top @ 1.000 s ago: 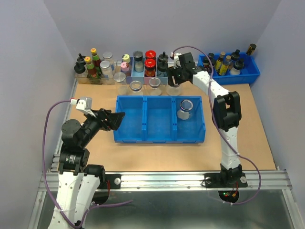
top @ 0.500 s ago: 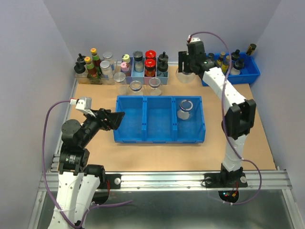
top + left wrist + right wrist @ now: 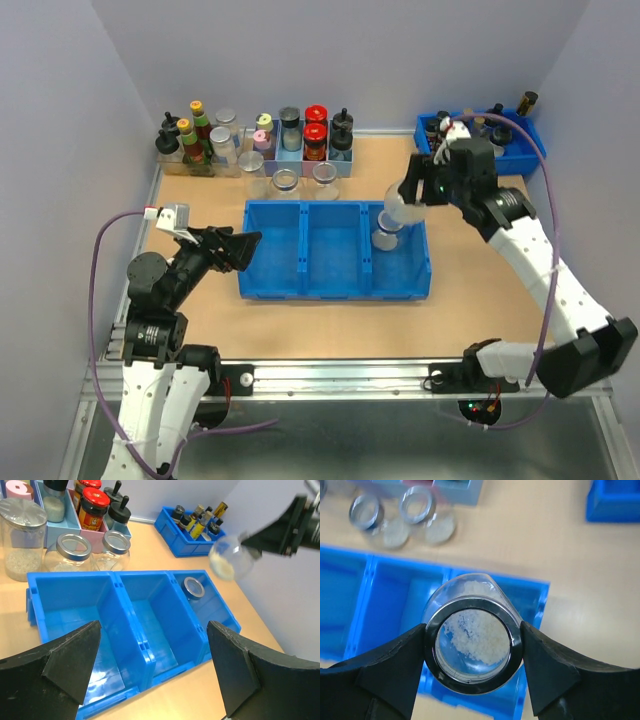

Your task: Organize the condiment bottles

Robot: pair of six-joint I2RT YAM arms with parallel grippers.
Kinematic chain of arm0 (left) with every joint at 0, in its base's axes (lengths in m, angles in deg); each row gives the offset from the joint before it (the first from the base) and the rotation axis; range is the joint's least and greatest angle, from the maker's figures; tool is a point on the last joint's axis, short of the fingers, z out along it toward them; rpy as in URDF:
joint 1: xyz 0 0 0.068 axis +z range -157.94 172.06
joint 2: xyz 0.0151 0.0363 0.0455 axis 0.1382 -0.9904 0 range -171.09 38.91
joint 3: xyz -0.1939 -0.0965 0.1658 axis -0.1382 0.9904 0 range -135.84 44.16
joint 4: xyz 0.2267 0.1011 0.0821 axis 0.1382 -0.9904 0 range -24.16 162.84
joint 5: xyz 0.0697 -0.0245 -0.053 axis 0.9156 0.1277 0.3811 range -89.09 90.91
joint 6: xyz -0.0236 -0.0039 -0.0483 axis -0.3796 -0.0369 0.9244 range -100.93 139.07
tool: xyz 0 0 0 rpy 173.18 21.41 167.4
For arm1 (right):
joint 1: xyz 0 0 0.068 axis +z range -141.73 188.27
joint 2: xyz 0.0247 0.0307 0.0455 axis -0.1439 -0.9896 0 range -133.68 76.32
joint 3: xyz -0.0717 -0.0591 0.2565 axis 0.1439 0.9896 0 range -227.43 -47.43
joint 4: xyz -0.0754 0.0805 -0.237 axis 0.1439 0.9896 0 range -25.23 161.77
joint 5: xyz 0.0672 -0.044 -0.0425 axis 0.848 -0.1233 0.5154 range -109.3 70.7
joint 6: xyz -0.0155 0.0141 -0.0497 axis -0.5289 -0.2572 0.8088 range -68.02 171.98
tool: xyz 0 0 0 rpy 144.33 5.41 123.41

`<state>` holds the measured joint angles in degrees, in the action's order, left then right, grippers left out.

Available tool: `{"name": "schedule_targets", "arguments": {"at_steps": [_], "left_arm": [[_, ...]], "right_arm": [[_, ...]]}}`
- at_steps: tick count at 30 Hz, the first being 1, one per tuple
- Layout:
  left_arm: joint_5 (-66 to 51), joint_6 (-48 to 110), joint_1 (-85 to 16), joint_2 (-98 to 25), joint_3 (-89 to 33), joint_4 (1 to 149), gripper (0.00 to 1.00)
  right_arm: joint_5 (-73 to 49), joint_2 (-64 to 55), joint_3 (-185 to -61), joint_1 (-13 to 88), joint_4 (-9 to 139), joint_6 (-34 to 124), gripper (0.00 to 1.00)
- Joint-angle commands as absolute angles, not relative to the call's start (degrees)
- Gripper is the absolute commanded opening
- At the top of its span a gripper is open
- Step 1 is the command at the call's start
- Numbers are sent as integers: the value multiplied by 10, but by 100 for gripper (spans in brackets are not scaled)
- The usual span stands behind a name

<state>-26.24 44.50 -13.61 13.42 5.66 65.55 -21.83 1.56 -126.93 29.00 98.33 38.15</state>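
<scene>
Held jar: clear held jar [image 3: 227, 560] with pale grains, tilted, in the air above the bin's right compartment.
Right gripper: right gripper [image 3: 473, 639] clamped on its sides.
Bin: blue bin [image 3: 335, 290] on the table [image 3: 500, 300]; second jar [image 3: 193, 588] stands in the right compartment.
Behind bin: two lidded jars [image 3: 285, 181], another further left.
Left gripper: left gripper [image 3: 155, 665] spread wide, empty, near the bin's left end.

No word, number or brand can be read in any view. The red-capped jar with a dark printed label [image 3: 93, 514], standing at the back of the tan desk [image 3: 165, 547], shows red and yellow marks on that label, but the print is too small and blurred to make out. The small dark bottles with yellow labels [image 3: 199, 525] in the small blue plastic bin [image 3: 172, 539] are too tiny for any print to be read.
</scene>
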Motion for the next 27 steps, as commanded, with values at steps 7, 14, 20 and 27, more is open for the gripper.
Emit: {"name": "schedule_targets", "arguments": {"at_steps": [7, 14, 20, 27], "left_arm": [[-289, 469, -139, 133, 86, 718, 99], [-289, 471, -139, 139, 90, 719, 99], [-286, 468, -139, 139, 93, 719, 99], [-284, 462, -139, 147, 100, 718, 99]], "right_arm": [[-44, 142, -1140, 296, 1021, 441, 0], [-10, 116, -1099, 297, 1031, 478, 0], [-67, 59, -1101, 325, 1020, 489, 0], [-144, 6, -1070, 395, 974, 508, 0]]}}
